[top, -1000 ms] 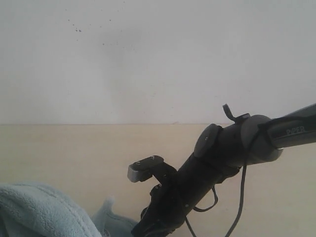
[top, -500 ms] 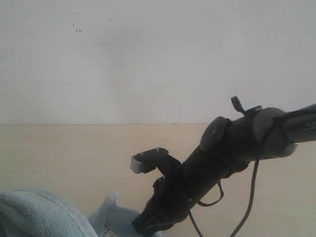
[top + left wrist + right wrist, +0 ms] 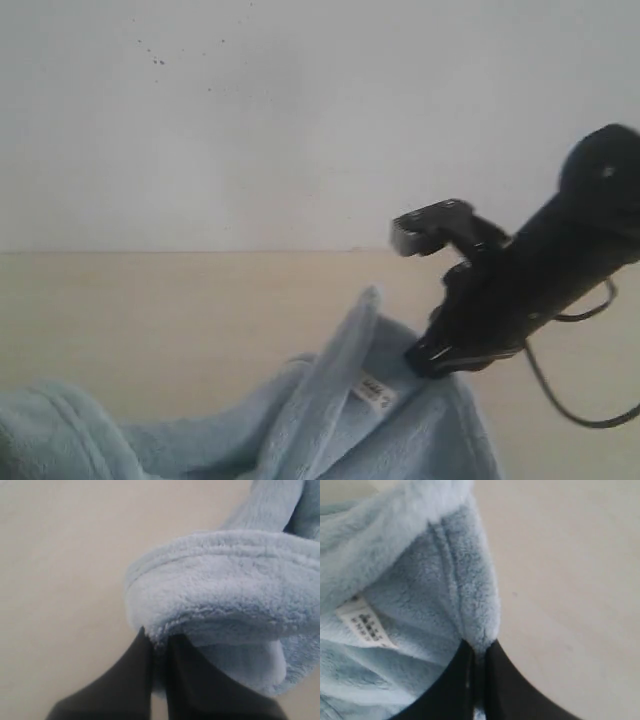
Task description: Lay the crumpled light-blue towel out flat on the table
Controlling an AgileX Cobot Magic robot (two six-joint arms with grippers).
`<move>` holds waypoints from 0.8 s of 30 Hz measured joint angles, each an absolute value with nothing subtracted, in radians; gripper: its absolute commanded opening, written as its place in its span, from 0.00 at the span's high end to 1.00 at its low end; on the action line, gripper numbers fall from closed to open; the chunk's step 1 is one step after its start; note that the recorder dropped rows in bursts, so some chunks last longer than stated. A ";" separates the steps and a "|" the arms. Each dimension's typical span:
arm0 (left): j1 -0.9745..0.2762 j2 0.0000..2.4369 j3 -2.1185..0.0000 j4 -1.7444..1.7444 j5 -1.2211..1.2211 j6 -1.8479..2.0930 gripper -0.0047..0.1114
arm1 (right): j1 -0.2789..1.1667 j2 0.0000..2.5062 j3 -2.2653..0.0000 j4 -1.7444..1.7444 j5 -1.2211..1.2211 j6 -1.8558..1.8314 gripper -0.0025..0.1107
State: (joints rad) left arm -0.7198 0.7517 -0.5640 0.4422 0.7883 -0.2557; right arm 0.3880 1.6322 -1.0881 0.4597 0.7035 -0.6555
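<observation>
The light-blue fluffy towel [image 3: 330,425] is bunched and lifted off the beige table [image 3: 180,310]. My right gripper [image 3: 425,358] is shut on a hemmed edge of the towel [image 3: 470,605], close to the small white printed tag [image 3: 372,390], which also shows in the right wrist view as the tag [image 3: 365,622]. My left gripper [image 3: 159,642] is shut on a thick rolled fold of the towel [image 3: 225,590], held over the bare table [image 3: 60,580]. The left gripper is out of the exterior view.
A white wall [image 3: 300,120] rises behind the table's far edge. Bare tabletop [image 3: 570,580] lies beside the right gripper. A black cable [image 3: 580,410] hangs from the right arm.
My right gripper has risen and moved right, pulling a corner of the towel up with it. The tag has come into full view and more cloth now stands above the table.
</observation>
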 measured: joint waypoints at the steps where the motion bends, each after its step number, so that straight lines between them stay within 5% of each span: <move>1: -0.720 0.741 -0.564 0.477 0.791 -0.281 0.93 | 0.344 1.600 -1.075 0.448 0.716 -0.649 0.98; 7: -0.720 0.660 -0.564 0.568 0.739 -0.473 0.93 | 0.159 1.421 -1.014 0.445 0.781 -0.651 0.98; 19: -0.720 0.620 -0.562 0.509 0.687 -0.610 0.92 | 0.130 1.254 -1.005 0.458 0.866 -0.614 0.98; 22: -0.720 0.620 -0.562 0.464 0.687 -0.593 0.80 | 0.130 1.234 -1.003 0.458 0.874 -0.607 0.98; 24: -0.720 0.620 -0.562 0.447 0.687 -0.583 0.60 | 0.130 1.226 -1.003 0.458 0.876 -0.599 0.98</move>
State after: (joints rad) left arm -0.7198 0.6200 -0.5617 0.4469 0.6867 -0.5833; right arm 0.1302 1.2263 -1.0030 0.4583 0.8764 -0.5993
